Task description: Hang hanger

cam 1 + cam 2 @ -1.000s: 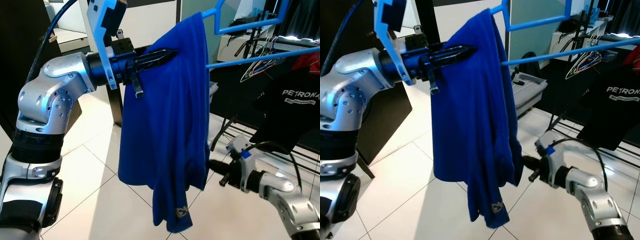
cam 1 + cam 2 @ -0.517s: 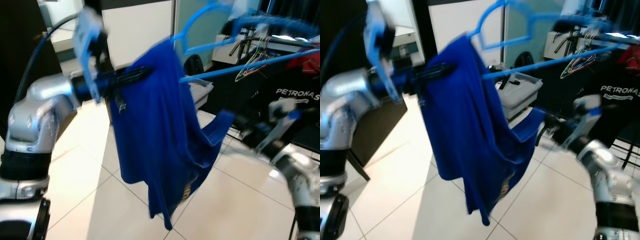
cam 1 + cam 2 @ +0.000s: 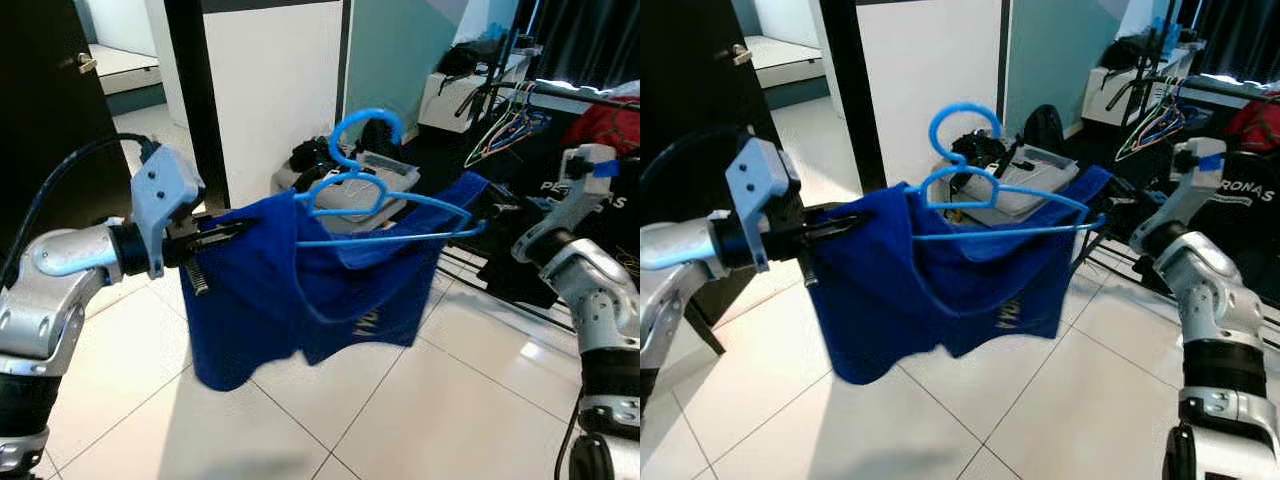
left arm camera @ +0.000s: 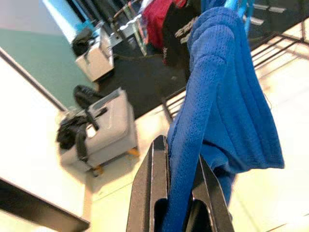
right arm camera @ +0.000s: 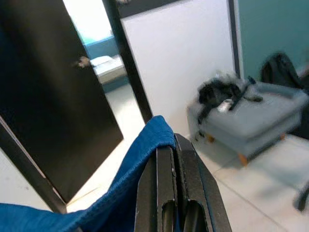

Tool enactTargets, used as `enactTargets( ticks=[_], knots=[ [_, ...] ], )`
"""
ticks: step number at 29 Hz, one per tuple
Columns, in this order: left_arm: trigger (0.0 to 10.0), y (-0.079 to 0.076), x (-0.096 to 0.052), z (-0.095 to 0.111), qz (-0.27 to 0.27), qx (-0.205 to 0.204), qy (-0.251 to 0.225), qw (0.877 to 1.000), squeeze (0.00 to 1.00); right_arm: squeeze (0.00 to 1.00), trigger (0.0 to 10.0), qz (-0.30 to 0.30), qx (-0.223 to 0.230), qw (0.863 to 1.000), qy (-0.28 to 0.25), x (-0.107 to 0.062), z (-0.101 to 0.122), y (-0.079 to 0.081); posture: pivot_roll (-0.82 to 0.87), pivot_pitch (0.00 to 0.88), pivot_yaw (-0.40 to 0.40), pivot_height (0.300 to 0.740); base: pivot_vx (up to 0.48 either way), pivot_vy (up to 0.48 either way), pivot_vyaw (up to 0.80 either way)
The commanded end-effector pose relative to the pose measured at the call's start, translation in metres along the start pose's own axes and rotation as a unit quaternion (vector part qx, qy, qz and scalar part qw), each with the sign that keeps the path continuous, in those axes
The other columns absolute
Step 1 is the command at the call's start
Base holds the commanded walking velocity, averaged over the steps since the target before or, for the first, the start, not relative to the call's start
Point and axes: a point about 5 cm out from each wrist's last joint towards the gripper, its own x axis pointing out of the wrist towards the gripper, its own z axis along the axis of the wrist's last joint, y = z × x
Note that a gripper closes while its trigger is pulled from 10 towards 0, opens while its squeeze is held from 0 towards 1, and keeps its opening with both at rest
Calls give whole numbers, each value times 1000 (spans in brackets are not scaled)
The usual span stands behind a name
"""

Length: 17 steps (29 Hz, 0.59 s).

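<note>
Spreading the blue mesh shirt (image 3: 300, 300) on its light-blue plastic hanger (image 3: 370, 195): left gripper (image 3: 235, 228) and right gripper (image 3: 480, 205) each pinch an edge; next, carry it to the far-right rail (image 3: 570, 92).

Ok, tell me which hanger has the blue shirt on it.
The light blue hanger held up between the grippers, draped with the blue shirt; the hangers on the rail at the back hang bare.

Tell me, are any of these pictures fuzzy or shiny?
Eye views: mostly sharp, with the white floor tiles gleaming and the blue shirt on the blue hanger casting a soft shadow. Left wrist view: slightly soft background. Right wrist view: blurry grey case, bright doorway glare.
</note>
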Motion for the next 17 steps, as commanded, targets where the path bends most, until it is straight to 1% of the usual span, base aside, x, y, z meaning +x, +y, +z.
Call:
enactTargets(
  ticks=[1,2,4,5,7,9,11,12,13,14,17],
  knots=[
    [0,2,-3,-2,8,12,10,1000,0,0,0,-3,1,1000,9,3,-2,2,-28,0,-55,740,0,0,0],
    [0,-1,-4,-5,16,22,17,1000,0,0,0,-15,9,1000,18,7,-4,2,-28,0,-55,740,0,0,0],
    [0,-9,-4,-13,22,26,38,999,0,0,0,-32,28,999,18,14,-3,3,-34,0,-60,740,0,0,0],
    [0,-9,-4,-13,22,26,38,999,0,0,0,-32,28,999,18,14,-3,3,-34,0,-60,740,0,0,0],
    [0,-16,-3,-19,25,20,55,998,0,0,0,-26,45,999,5,20,1,9,-38,0,-60,740,0,0,0],
    [0,-20,-3,-27,37,25,78,996,0,0,0,-4,51,999,-5,26,6,19,-36,0,-61,740,0,0,0],
    [0,-20,-3,-27,37,25,78,996,0,0,0,-4,51,999,-5,26,6,19,-36,0,-61,740,0,0,0],
    [0,-20,-3,-31,45,32,89,995,0,0,0,4,51,999,-7,28,8,22,-36,0,-61,740,0,0,0],
    [0,-20,-3,-31,45,32,89,995,0,0,0,4,51,999,-7,28,8,22,-36,0,-61,740,0,0,0],
    [0,-20,-5,-39,67,47,117,990,0,0,0,22,52,998,-18,30,14,31,-41,0,-61,740,0,0,0],
    [0,-19,-5,-41,75,53,125,988,0,0,0,26,52,998,-21,31,17,33,-41,0,-61,740,0,0,0]
  ],
)
